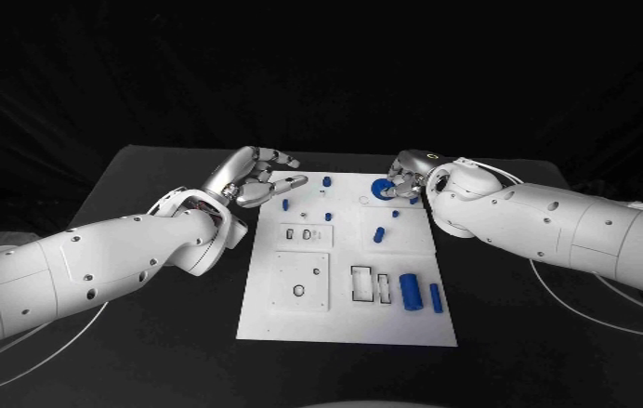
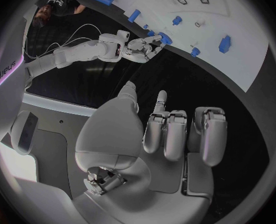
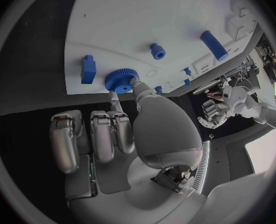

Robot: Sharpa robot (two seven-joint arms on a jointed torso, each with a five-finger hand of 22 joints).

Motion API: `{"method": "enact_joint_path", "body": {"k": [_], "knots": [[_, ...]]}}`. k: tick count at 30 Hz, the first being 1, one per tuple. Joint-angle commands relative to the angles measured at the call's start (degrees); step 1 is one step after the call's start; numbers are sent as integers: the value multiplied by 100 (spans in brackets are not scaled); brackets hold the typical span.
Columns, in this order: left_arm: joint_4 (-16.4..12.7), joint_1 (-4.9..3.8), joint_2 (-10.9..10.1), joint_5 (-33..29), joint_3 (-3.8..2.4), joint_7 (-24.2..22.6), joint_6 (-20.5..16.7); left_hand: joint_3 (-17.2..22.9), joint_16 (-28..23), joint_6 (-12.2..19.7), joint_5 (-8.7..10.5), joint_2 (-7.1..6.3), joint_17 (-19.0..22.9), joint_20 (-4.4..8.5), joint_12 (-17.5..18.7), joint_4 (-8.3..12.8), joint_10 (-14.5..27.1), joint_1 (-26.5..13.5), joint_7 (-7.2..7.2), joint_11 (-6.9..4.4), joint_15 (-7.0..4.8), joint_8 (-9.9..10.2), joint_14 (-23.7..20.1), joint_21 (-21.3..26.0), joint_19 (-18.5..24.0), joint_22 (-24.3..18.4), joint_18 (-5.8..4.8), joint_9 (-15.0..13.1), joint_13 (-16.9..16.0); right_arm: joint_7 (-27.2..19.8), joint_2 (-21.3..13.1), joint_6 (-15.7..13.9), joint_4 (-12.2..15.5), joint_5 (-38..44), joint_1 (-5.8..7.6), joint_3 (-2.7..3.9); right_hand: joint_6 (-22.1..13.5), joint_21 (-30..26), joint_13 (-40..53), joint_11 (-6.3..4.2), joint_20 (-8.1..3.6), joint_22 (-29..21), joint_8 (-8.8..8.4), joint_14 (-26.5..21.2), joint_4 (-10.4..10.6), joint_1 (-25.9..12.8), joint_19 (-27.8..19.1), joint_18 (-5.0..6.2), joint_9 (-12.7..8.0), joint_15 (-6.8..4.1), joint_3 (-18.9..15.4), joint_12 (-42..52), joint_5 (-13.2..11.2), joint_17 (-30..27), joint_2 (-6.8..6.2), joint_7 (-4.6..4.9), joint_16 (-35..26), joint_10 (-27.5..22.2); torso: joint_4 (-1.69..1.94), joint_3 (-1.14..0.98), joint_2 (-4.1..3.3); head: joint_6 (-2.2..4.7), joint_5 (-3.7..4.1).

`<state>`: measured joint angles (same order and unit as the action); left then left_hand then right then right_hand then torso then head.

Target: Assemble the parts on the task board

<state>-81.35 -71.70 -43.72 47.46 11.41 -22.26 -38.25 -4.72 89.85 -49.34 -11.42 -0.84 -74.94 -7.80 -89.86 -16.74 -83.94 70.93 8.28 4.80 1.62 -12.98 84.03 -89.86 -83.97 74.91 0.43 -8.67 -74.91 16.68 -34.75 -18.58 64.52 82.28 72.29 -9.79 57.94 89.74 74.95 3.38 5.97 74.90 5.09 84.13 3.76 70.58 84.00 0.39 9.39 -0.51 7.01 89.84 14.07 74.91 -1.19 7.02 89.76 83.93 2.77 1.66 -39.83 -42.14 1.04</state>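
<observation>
Task board [image 1: 351, 329]: white plate lying flat on the black table [image 1: 161, 352], between the two arms.

Blue gear [image 3: 120, 79]: round, toothed part at the far right corner of the board, pinched at its rim by the right hand [image 1: 406, 177]. In the right wrist view a thumb and one fingertip touch the gear while the other fingers [image 3: 103, 134] lie curled in beside it.

Left hand [image 1: 255, 177]: hovers over the table at the board's far left edge, holding nothing; fingers apart, partly bent.

Other blue parts on the board: two cylinders lying flat side by side near the right edge at the near half; a small peg [image 1: 379, 234] toward the middle right; a small piece [image 1: 327, 181] at the far edge; a block [image 3: 88, 68] just beside the gear.

Board recesses: several rectangular cut-outs [image 1: 369, 283] in the middle and near the left side.
</observation>
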Motion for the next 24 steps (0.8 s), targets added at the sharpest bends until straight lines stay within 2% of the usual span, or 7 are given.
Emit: {"method": "enact_joint_path", "body": {"k": [1,9,13,19,24], "knots": [[-6,-2,16,12,-4,-55,-8,17,15,-43,-21,48,-1506,-27,-14,1,-606,6,11,-10,-31,29,597,-14,-603,1509,-43,-6,-1509,44,-3,55,8,96,-2,-1,114,26,1505,-11,4,1510,37,587,-16,17,600,-39,26,0,60,16,38,1509,84,-37,24,607,0,0,-2,-4,1],[-1,-2,23,12,-4,-55,-12,17,15,-43,-21,48,-1506,-27,-14,1,-606,6,11,-10,-31,29,597,-14,-603,1509,-43,-6,-1509,50,-20,36,21,106,-2,-1,174,26,1505,-42,-18,1510,10,587,-98,101,600,-39,12,-26,150,16,54,1509,81,-68,24,607,1,1,-1,-7,0],[2,-2,25,12,-4,-56,-13,17,15,-43,-21,48,-1506,-27,-14,1,-606,6,11,-10,-31,29,597,-14,-603,1509,-43,-6,-1509,24,-47,-39,49,30,-3,-1,142,26,1505,-48,-32,1510,-47,587,-162,148,600,-39,-14,-37,196,16,94,1509,37,-71,24,607,3,2,1,1,-4],[8,-2,21,12,-4,-59,-13,17,15,-43,-21,48,-1506,-27,-14,1,-606,6,11,-10,-31,29,597,-14,-603,1509,-43,-6,-1509,-60,-88,-121,99,-491,-5,-1,98,26,1505,-37,-37,1510,-101,587,-211,164,600,-39,-41,-37,220,16,130,1509,-26,-49,24,607,2,1,5,-2,-7],[1,-2,5,12,-4,-58,-17,17,15,-43,-21,48,-1506,-27,-14,1,-606,6,11,-10,-31,29,597,-14,-603,1509,-43,-6,-1509,-192,-158,-306,191,-1192,-6,0,119,26,1505,-15,-34,1510,-105,587,-241,171,600,-39,-47,-28,235,16,168,1509,-64,-19,24,607,-1,3,-1,15,-17]]}}
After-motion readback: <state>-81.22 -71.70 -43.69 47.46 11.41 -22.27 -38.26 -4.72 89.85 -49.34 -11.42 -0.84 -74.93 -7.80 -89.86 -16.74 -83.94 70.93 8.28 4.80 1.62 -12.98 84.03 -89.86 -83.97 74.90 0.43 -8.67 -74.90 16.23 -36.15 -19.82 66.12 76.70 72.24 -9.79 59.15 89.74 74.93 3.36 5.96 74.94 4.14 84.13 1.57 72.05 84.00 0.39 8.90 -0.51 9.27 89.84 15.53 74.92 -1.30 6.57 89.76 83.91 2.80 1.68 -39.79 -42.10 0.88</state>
